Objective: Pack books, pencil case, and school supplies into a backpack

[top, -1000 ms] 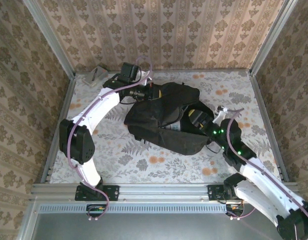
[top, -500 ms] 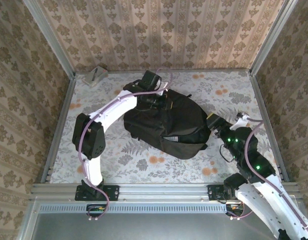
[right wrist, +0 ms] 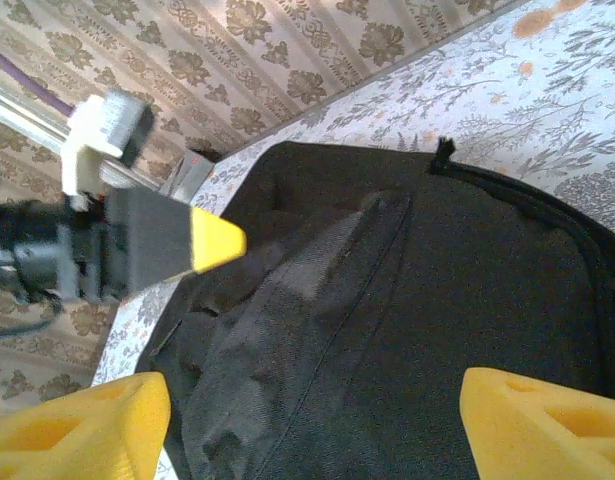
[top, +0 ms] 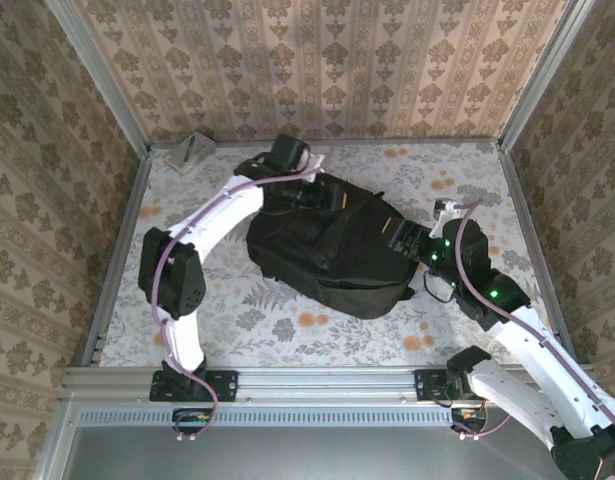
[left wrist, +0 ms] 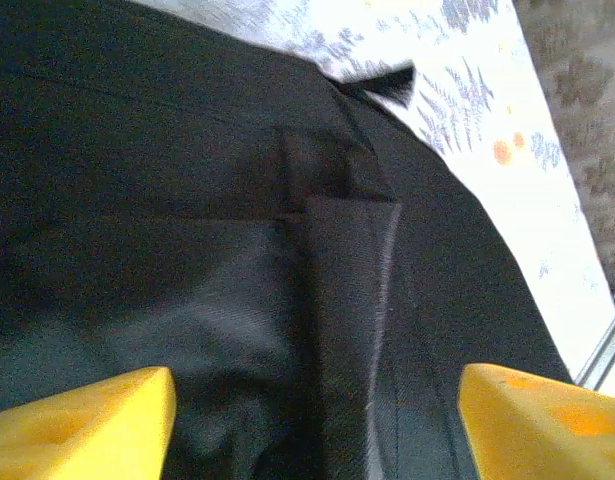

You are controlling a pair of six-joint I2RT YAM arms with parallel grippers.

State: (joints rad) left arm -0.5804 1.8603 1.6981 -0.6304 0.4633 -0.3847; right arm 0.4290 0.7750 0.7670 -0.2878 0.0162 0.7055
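Top external | backpack (top: 327,250) centred, bare table (top: 287,325) around | left gripper (left wrist: 312,420), right gripper (right wrist: 312,425) spread

From above, the backpack's (top: 327,245) black fabric hides its inside, and the left gripper (top: 322,197) sits dark against it, its jaws too small to make out. A grey thing (top: 192,150) in the far left corner is too small to name. Both wrist views cut the backpack at their edges, and the yellow fingertips (left wrist: 77,425) at the bottom edge. The right wrist view shows the left gripper blurred.
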